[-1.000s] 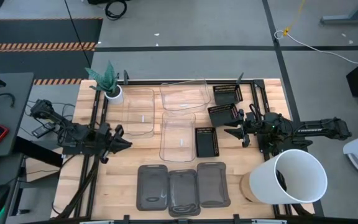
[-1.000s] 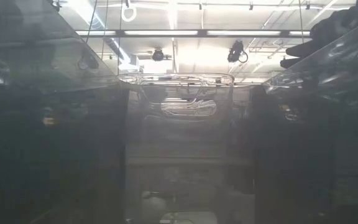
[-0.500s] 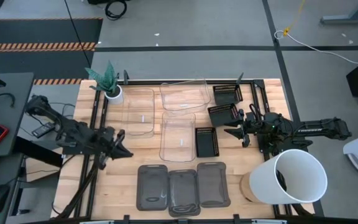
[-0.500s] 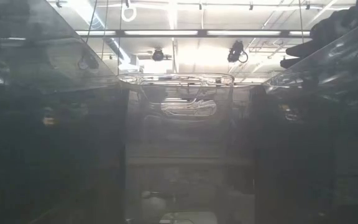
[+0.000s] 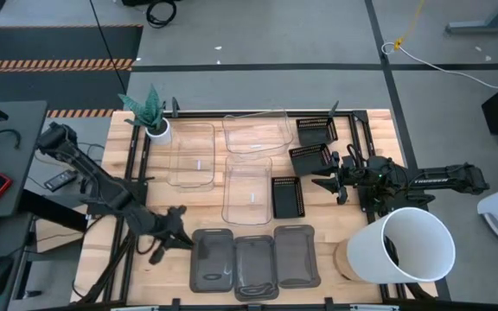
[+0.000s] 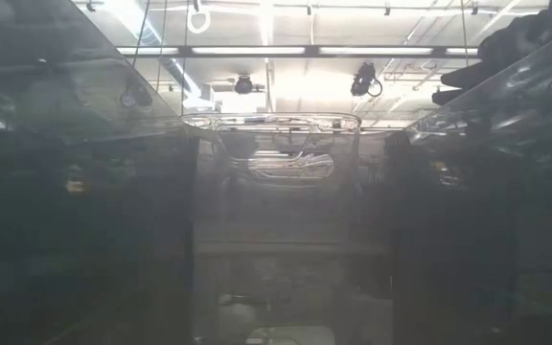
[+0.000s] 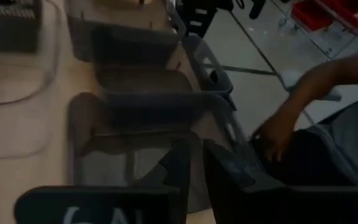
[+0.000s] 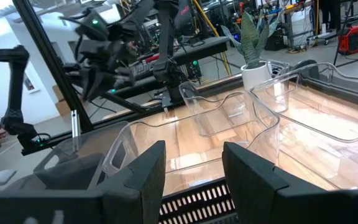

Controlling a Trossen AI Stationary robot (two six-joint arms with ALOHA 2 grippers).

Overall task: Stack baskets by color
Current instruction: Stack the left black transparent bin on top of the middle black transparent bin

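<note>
The left end effector (image 5: pixel 180 235), its fingers nearly together and holding nothing, is hovering just beside the leftmost of three grey baskets (image 5: pixel 212 260) lined along the worktop (image 5: pixel 158 275) edge. The right end effector (image 5: pixel 322 182) is waiting partly open and empty beside the black baskets (image 5: pixel 309 158), with the clear baskets (image 5: pixel 247 188) sitting between the arms.

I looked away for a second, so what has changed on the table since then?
The left gripper swung from beside the clear baskets toward the near edge, reaching the leftmost dark grey basket. It holds nothing. The right gripper and all the baskets stayed put.
</note>
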